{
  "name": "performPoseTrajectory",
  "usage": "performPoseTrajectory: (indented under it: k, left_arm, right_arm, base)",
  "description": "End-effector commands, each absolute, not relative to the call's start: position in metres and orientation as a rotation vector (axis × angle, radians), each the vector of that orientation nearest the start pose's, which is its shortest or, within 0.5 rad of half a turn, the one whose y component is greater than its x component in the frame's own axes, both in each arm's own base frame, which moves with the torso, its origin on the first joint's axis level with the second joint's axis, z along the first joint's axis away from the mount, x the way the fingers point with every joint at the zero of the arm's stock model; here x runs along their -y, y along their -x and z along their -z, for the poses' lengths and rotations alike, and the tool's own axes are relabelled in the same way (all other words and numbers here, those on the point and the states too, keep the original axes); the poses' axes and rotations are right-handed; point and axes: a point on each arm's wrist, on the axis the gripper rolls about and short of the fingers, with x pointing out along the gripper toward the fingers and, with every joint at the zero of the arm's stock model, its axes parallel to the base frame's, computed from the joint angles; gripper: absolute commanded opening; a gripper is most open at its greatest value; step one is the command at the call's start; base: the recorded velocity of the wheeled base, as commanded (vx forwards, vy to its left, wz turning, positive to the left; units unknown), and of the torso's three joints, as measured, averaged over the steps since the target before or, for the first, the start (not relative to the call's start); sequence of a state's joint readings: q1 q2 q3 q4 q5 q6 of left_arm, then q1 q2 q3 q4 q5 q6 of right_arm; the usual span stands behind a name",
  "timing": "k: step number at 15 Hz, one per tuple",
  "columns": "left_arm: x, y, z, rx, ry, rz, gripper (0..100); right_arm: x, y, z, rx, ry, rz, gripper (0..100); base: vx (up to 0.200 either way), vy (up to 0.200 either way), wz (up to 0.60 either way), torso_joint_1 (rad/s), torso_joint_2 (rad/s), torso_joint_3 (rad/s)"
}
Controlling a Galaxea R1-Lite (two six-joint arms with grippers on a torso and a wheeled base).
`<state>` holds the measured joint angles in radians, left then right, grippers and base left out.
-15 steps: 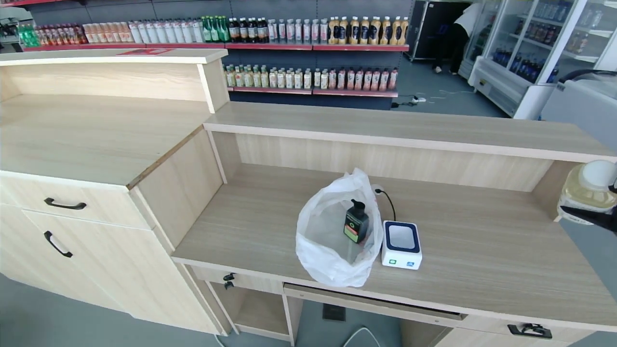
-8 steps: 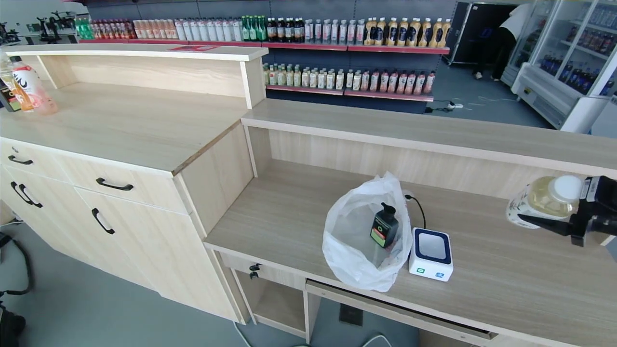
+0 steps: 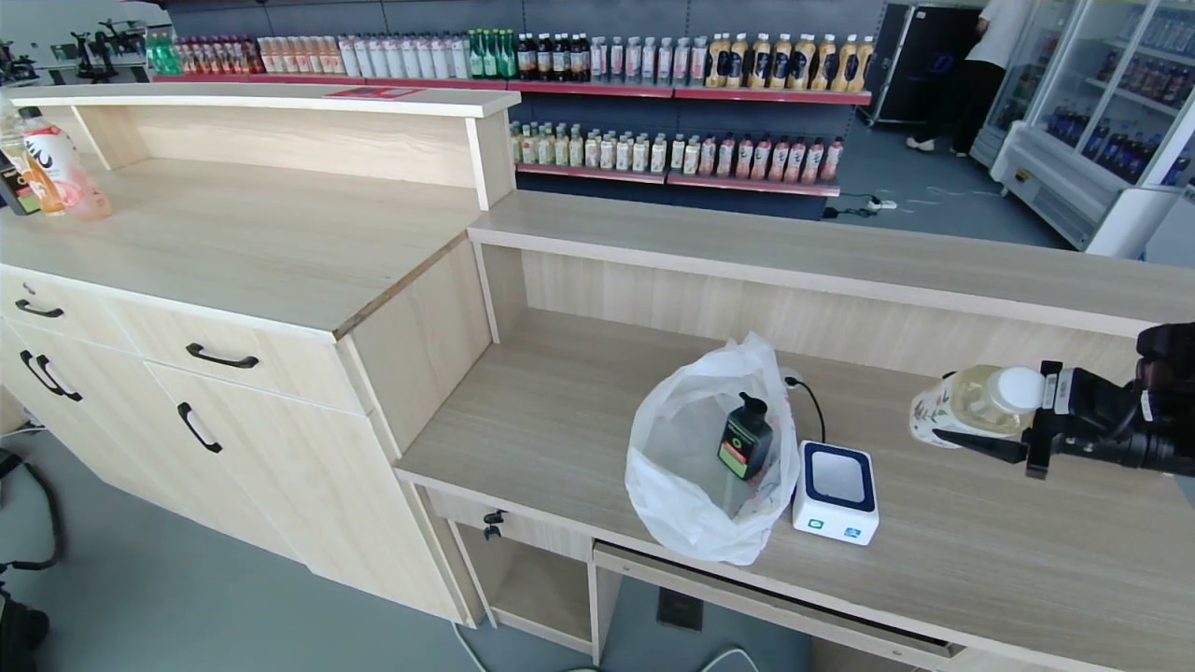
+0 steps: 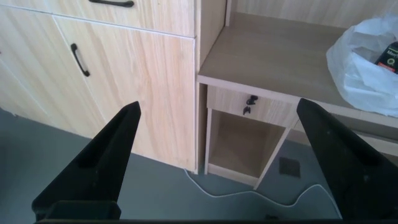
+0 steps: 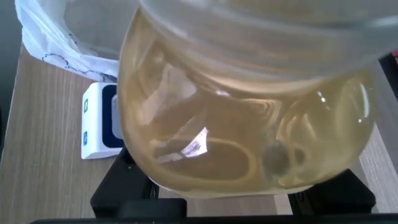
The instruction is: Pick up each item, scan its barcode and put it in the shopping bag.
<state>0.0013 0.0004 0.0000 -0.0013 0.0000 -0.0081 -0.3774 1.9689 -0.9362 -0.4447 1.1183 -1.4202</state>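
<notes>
- Right end effector (image 3: 988, 426) clamps bottle (image 3: 950, 403) of yellow liquid, white cap.
- Shopping bag (image 3: 670, 476) left of it holds upright dark pump bottle (image 3: 744, 441).
- Left end effector (image 4: 217, 107) spread wide.

a light wooden counter (image 3: 560, 420) carries the shopping bag (image 3: 667, 499) just beside a white scanner (image 3: 836, 495).

- Right gripper (image 3: 991, 422) grips the yellow-liquid bottle (image 3: 962, 403), tipped on its side in the air, up and to the right of the scanner (image 3: 835, 493).
- Shopping bag (image 3: 686, 485) sits open on the worktop (image 3: 560, 411), pressed against the scanner's left side.
- Dark pump bottle (image 3: 744, 441) stands upright inside that bag, just left of the scanner.
- Black cable (image 3: 810, 399) curls away behind the scanner.
</notes>
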Motion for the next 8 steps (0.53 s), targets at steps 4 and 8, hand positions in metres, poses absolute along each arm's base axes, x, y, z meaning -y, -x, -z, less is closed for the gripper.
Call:
performPoseTrajectory:
  k: [4,8]
  left_arm:
    - [0.0,0.023,-0.076,0.002,0.009,-0.002,100]
    - [0.0,0.023,-0.076,0.002,0.009,-0.002,100]
  right_arm:
    - [0.106,-0.342,-0.096,0.159,0.911,-0.894,0]
    - [0.099,-0.35,-0.087,0.19,0.929,-0.91,0]
  base:
    - [0.0,0.0,0.0,0.0,0.0,0.0]
    - [0.0,0.0,0.0,0.0,0.0,0.0]
